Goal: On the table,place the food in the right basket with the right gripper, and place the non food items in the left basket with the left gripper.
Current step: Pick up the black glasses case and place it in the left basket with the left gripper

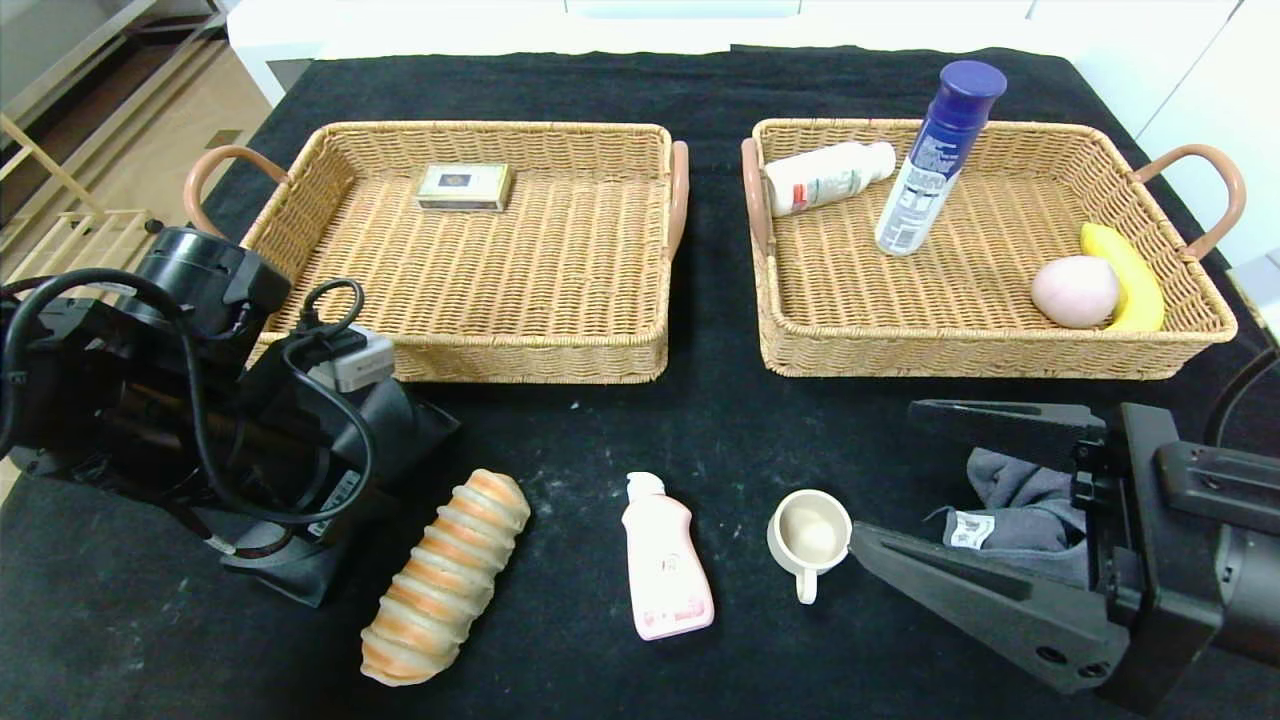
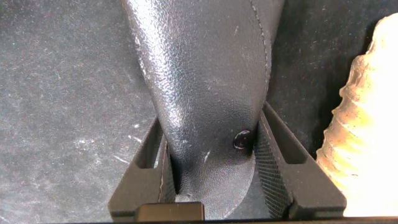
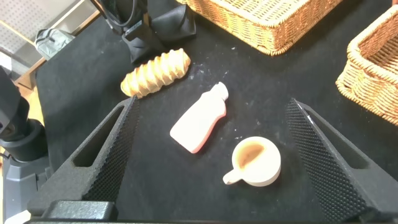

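Note:
My left gripper (image 2: 211,118) is low over the table's front left, shut on a black leather case (image 2: 205,74) (image 1: 290,580) whose end shows under the wrist. A ridged bread loaf (image 1: 447,578) lies just beside it. A pink bottle (image 1: 665,560) and a cream cup (image 1: 810,535) lie at the front middle. My right gripper (image 1: 885,472) hangs open at the front right, the cup (image 3: 255,163) and pink bottle (image 3: 199,118) to the left, beyond its fingertips. A grey cloth (image 1: 1020,510) sits partly hidden behind it.
The left basket (image 1: 520,360) holds a small flat box (image 1: 465,187). The right basket (image 1: 960,355) holds a white bottle (image 1: 828,177), a leaning blue-capped spray can (image 1: 935,160), a banana (image 1: 1125,275) and a pink round item (image 1: 1075,290).

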Robot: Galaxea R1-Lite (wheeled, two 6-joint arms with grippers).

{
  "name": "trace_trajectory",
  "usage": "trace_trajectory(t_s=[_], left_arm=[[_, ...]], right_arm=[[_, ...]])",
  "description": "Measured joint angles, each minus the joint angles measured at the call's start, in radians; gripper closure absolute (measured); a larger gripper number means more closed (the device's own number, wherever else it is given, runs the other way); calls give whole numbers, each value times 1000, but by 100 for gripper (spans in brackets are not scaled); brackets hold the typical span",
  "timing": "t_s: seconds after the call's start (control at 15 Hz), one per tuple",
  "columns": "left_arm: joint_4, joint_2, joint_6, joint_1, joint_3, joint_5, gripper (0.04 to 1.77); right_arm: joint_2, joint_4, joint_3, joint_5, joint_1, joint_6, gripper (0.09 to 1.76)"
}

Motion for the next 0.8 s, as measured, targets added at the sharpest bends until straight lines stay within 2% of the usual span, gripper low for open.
trace_trajectory(t_s=[0.53, 0.8], left_arm=[[5, 3, -1, -9, -5, 0, 103], [16, -42, -13, -19, -5, -5, 104]], right_arm=[[3, -1, 4, 0, 1, 0, 14], [0, -2, 3, 0, 2, -1, 14]])
